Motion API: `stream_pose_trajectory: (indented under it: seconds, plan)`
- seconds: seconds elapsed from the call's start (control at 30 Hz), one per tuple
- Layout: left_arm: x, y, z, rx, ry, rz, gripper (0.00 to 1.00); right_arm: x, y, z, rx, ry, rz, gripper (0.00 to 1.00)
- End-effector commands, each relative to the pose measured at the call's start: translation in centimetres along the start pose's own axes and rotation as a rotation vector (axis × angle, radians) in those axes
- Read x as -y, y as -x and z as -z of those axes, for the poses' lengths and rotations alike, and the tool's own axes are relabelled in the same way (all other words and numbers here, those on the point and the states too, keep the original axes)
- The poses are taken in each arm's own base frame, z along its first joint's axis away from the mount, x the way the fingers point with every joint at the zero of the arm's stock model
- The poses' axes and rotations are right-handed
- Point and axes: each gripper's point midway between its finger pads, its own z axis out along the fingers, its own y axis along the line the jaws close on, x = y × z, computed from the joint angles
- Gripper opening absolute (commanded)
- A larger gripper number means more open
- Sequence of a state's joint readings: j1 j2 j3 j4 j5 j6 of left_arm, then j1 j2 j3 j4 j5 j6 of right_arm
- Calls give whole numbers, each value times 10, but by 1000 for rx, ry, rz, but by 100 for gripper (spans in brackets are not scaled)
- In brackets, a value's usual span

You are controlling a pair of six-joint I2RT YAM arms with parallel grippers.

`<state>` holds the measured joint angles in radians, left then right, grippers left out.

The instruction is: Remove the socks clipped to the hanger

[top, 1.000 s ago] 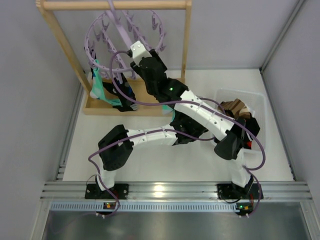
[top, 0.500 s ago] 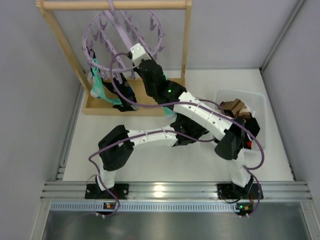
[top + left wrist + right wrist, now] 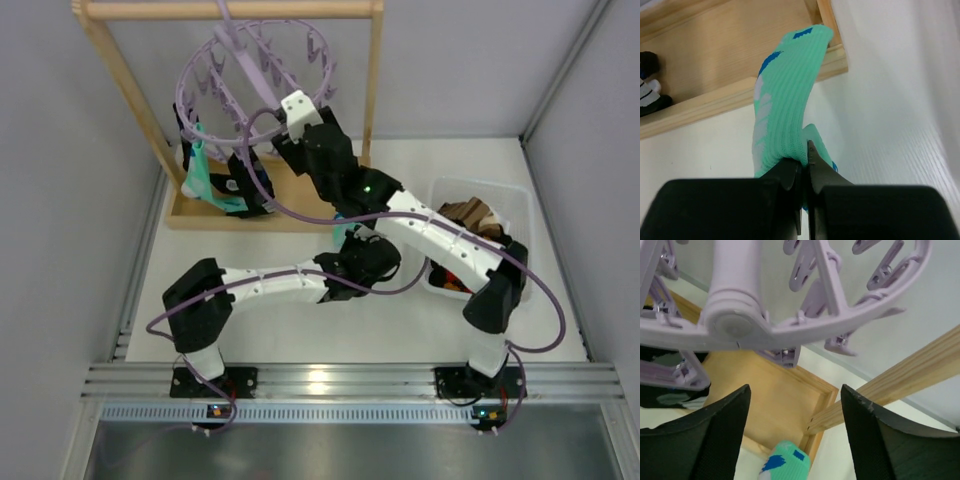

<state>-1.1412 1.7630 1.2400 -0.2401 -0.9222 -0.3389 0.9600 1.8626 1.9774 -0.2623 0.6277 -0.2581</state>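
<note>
Between left fingers (image 3: 790, 176), teal sock (image 3: 785, 100) pinched; hanger (image 3: 735, 315) above spread right fingers (image 3: 715, 435).

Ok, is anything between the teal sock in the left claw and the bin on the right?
Yes, the right arm. Seen from above, its white forearm crosses the gap between the left claw, shut on the teal sock, and the bin. Whether it sits high enough to pass under cannot be told.

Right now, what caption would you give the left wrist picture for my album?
Left gripper shut on a teal sock, wooden rack base behind it.
</note>
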Motion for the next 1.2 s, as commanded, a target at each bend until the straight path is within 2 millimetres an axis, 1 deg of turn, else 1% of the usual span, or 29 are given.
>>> stream_pose_trajectory:
  seconds: [0.0,0.03,0.07,0.1,0.17,0.2,0.27,0.3,0.33,0.37,0.4,0.43,0.47,0.5,0.57,0.6,0.63,0.67,0.73,0.77,0.8,0.93,0.97,1.0,1.03,1.07,1.1,1.13,1.17]
  plan:
    - [0,30,31,42,-154,116,0,38,50,49,121,32,-137,71]
    - [0,31,35,44,-176,124,0,39,51,56,125,51,-144,73]
    - [1,33,40,43,-213,130,0,38,43,60,111,64,-146,74]
    - [-3,39,47,55,-235,146,0,52,53,76,139,65,-171,76]
    - [2,45,57,58,-309,154,0,56,43,89,114,80,-171,80]
    - [3,51,65,66,-349,162,0,69,49,104,132,75,-187,82]
    - [12,58,74,71,-429,146,0,81,29,114,69,45,-180,87]
    - [23,62,84,67,-516,143,0,96,28,128,69,26,-196,88]
    - [27,64,88,66,-547,146,0,106,21,134,54,2,-203,89]
    - [30,67,92,66,-573,150,0,109,1,138,7,-8,-208,89]
    - [35,69,94,63,-600,148,0,135,0,153,23,-50,-244,90]
    - [37,81,98,83,-617,158,0,146,-8,160,15,-81,-261,90]
    - [39,85,99,89,-624,157,0,154,-29,163,-20,-113,-270,90]
    - [43,91,98,94,-628,158,0,171,-28,182,12,-133,-294,90]
    - [45,117,104,138,-644,182,0,179,-48,193,-8,-166,-344,90]
    - [52,121,102,138,-652,176,0,190,-50,209,11,-180,-364,90]
    - [56,127,103,150,-669,161,0,197,-55,217,8,-206,-374,90]
    - [64,144,104,173,-688,166,0,201,-64,221,-3,-227,-381,90]
    - [73,157,105,194,-712,152,0,216,-70,241,15,-267,-407,91]
    - [77,176,107,227,-720,164,0,219,-75,246,13,-282,-421,91]
    - [89,173,97,215,-713,145,0,226,-75,257,29,-299,-439,91]
    - [116,190,68,265,-660,55,0,247,-87,283,42,-387,-476,91]
    - [132,181,50,250,-642,20,0,249,-89,287,47,-392,-482,91]
    - [135,202,50,299,-637,10,0,253,-89,294,59,-396,-491,91]
    - [141,210,44,319,-631,3,0,254,-91,299,61,-396,-494,91]
    - [162,195,25,292,-639,-25,0,257,-92,304,68,-400,-501,91]
    - [163,221,26,354,-639,-27,0,258,-92,307,72,-397,-503,91]
    - [170,222,20,363,-650,-40,0,259,-95,310,70,-398,-504,91]
    - [189,204,2,339,-666,-78,0,260,-95,315,81,-397,-511,91]
